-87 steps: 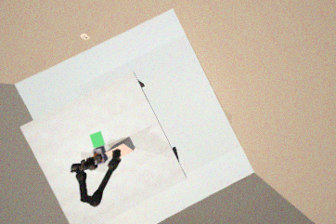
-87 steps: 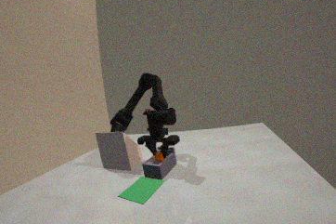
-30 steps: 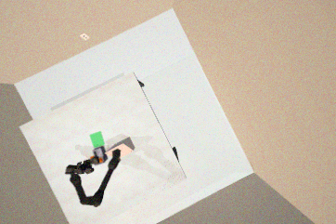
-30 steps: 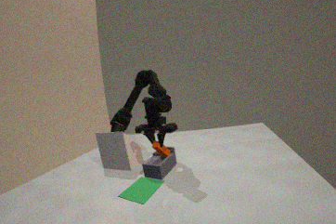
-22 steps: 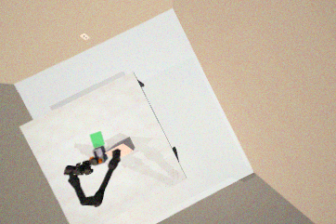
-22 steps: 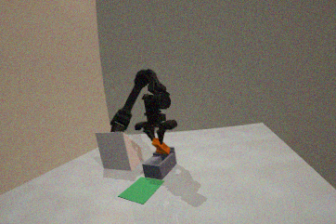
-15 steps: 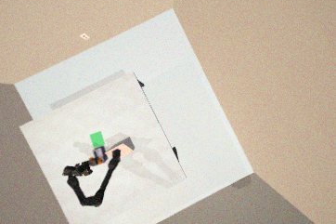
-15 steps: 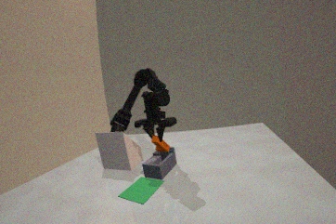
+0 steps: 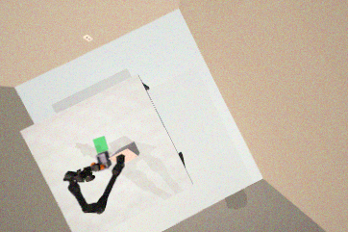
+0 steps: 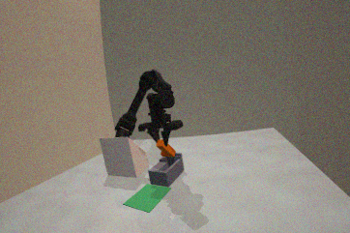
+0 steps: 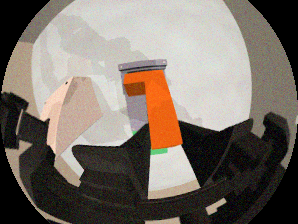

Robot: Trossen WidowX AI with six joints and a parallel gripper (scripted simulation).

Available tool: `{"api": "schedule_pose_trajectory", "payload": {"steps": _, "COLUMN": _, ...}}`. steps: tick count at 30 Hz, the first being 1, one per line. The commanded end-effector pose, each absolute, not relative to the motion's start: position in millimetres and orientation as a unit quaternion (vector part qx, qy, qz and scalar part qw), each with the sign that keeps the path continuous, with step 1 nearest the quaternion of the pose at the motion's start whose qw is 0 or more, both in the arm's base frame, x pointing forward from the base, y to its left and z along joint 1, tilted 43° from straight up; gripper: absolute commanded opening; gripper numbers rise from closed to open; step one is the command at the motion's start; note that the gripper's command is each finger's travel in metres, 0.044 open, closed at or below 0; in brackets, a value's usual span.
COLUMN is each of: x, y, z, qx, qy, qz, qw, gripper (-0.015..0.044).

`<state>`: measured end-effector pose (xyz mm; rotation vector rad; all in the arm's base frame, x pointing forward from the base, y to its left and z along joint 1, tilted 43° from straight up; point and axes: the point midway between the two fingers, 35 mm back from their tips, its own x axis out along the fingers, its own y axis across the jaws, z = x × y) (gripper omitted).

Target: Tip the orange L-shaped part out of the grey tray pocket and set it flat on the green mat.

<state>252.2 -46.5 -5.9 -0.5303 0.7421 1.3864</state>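
Note:
The orange L-shaped part [image 10: 165, 149] [image 11: 162, 110] is held in the air above the grey tray [image 10: 159, 178] [image 11: 142, 65], clear of its pocket. It is tilted in the exterior view. My gripper [image 10: 163, 141] [image 11: 161, 125] is shut on its straight end; in the wrist view the L-shaped end points away from the fingers, toward the tray's far rim. The green mat [image 9: 100, 143] [image 10: 147, 198] lies flat beside the tray, with nothing on it. In the wrist view the part and fingers hide most of the mat.
A block with a sloped pinkish face [image 9: 126, 155] [image 10: 118, 158] [image 11: 75, 110] stands on the white table [image 9: 62, 134] [image 10: 261, 183] beside the tray. The arm's shadow falls across the table near the tray and mat.

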Motion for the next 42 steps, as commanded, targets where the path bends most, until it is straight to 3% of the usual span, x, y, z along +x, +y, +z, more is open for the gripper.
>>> {"api": "schedule_pose_trajectory", "payload": {"steps": 1, "x": 248.1, "y": -58.6, "z": -18.1, "qx": -0.237, "qy": 0.332, "qz": 0.616, "qw": 0.674, "gripper": 0.0}}
{"api": "schedule_pose_trajectory", "payload": {"steps": 32, "x": 212.6, "y": -158.9, "z": -108.2, "qx": -0.24, "qy": 0.336, "qz": 0.614, "qw": 0.673, "gripper": 0.0}}
{"api": "schedule_pose_trajectory", "payload": {"steps": 42, "x": 212.0, "y": -157.7, "z": -114.1, "qx": -0.241, "qy": 0.336, "qz": 0.614, "qw": 0.673, "gripper": 0.0}}
